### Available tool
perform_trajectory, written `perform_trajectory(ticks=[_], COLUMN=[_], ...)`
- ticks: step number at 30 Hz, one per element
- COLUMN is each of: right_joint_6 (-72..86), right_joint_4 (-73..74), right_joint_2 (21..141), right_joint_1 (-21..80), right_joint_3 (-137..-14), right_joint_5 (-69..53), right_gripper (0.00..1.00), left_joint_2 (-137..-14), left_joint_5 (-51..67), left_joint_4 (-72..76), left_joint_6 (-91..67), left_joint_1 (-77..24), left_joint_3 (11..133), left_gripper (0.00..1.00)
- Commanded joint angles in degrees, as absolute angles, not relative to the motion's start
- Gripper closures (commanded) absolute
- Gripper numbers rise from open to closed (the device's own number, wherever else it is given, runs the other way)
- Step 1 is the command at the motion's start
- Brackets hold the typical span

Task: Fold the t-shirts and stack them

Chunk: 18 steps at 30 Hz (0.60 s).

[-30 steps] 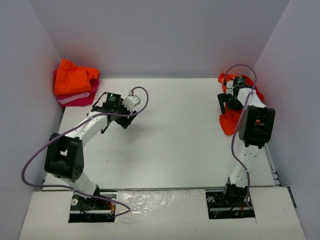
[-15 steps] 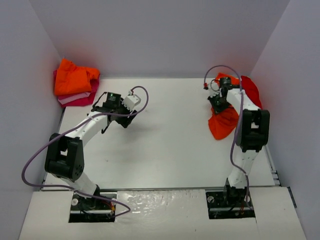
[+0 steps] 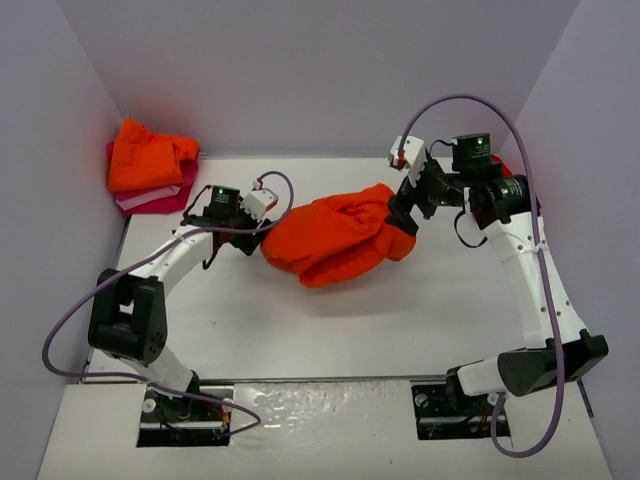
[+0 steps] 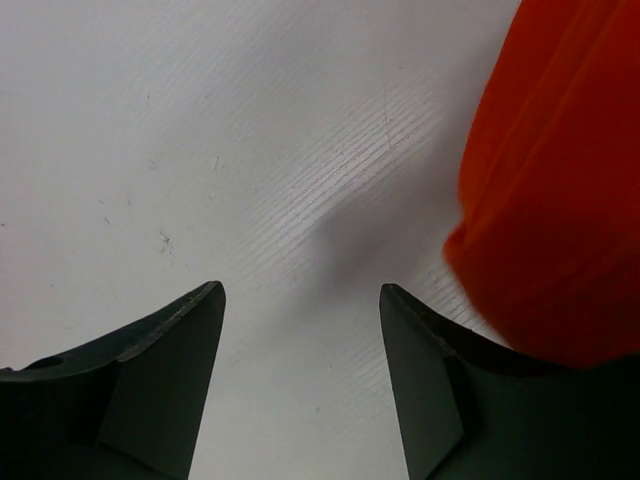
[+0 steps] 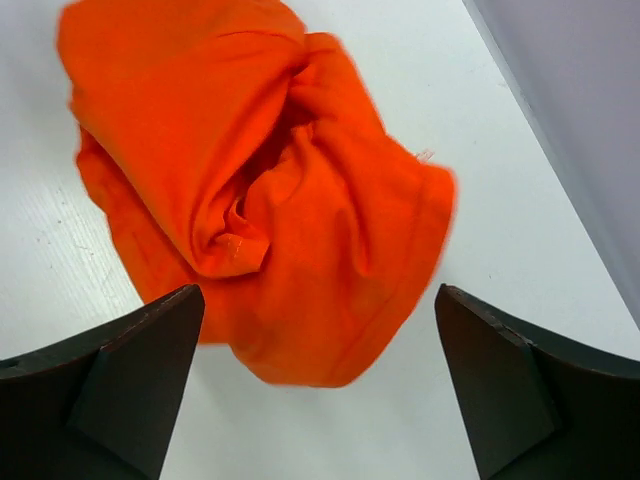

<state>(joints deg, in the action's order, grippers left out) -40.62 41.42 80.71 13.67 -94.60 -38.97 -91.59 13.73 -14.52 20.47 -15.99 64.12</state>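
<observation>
A crumpled bright orange t-shirt (image 3: 335,240) is falling through the air above mid-table. In the right wrist view the same t-shirt (image 5: 260,190) fills the upper frame, its edge blurred. My right gripper (image 3: 403,215) hangs at the t-shirt's right end, and in its own view that gripper (image 5: 318,290) stands wide open with no cloth pinched. My left gripper (image 3: 255,240) hovers at the t-shirt's left end. In its wrist view the left gripper (image 4: 300,287) is open over bare table, with the orange cloth (image 4: 550,180) just beside its right finger.
At the back left corner an orange t-shirt (image 3: 148,155) sits on folded pale pink (image 3: 135,198) and magenta (image 3: 172,196) ones. A sliver of red cloth (image 3: 516,173) shows behind the right arm. Grey walls close in the table on three sides.
My right arm swung from the back right corner toward the middle, bringing the orange t-shirt with it, and its jaws have opened off the cloth. The left arm has not moved.
</observation>
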Motion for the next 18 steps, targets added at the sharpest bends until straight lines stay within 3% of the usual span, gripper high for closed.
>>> perform_trajectory(ticks=[1, 7, 18], right_joint_6=[-44.2, -46.1, -38.6], right_joint_4=[48.3, 48.3, 39.3], right_joint_2=[84.3, 87.3, 97.9], right_joint_1=[13.5, 12.8, 14.8], right_joint_3=[-88.4, -79.0, -78.8], right_joint_5=[-34.0, -26.4, -20.7], right_gripper=[0.00, 0.00, 0.00], left_joint_2=[-88.5, -89.4, -92.6], left_joint_5=[14.0, 14.3, 20.0], left_joint_4=[-12.8, -13.0, -20.0], left_joint_6=[20.1, 21.1, 22.5], left_joint_1=[-15.4, -15.2, -16.7], left_joint_3=[65.4, 65.9, 70.7], left_gripper=[0.40, 0.40, 0.40])
